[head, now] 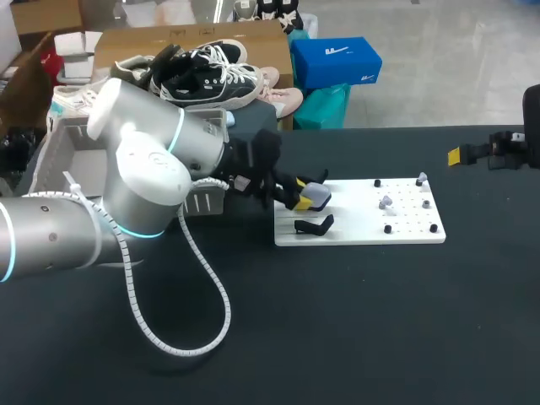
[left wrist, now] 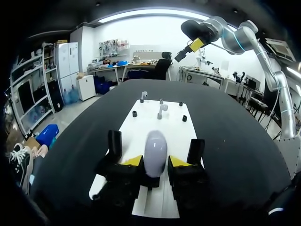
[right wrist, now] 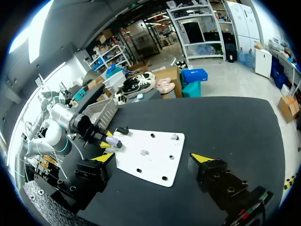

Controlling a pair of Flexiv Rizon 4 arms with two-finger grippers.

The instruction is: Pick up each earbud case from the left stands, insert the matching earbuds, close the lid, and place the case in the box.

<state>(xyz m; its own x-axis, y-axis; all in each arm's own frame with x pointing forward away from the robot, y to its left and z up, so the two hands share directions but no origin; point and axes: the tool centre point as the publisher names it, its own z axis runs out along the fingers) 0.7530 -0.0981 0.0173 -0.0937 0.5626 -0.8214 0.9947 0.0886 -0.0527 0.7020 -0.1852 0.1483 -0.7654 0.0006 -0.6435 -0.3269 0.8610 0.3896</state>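
Observation:
A lavender earbud case [left wrist: 155, 151] stands closed at the left end of the white board [head: 363, 226], over its stands. My left gripper [left wrist: 155, 161] is shut on it, one yellow tip pressed against each side. The head view shows the same case [head: 318, 196] at the left gripper [head: 302, 201]. A black stand [head: 314, 225] sits empty just in front. Two pale earbuds [head: 386, 202] [head: 421, 179] rest on pegs toward the board's right. My right gripper [right wrist: 153, 160] hangs open, high above the table's right side, away from the board [right wrist: 155, 162].
A grey box [head: 59, 156] stands at the table's back left, behind my left arm. Small black pegs [head: 434, 228] dot the board's right half. A white cable [head: 207, 291] loops over the black table in front of the left arm.

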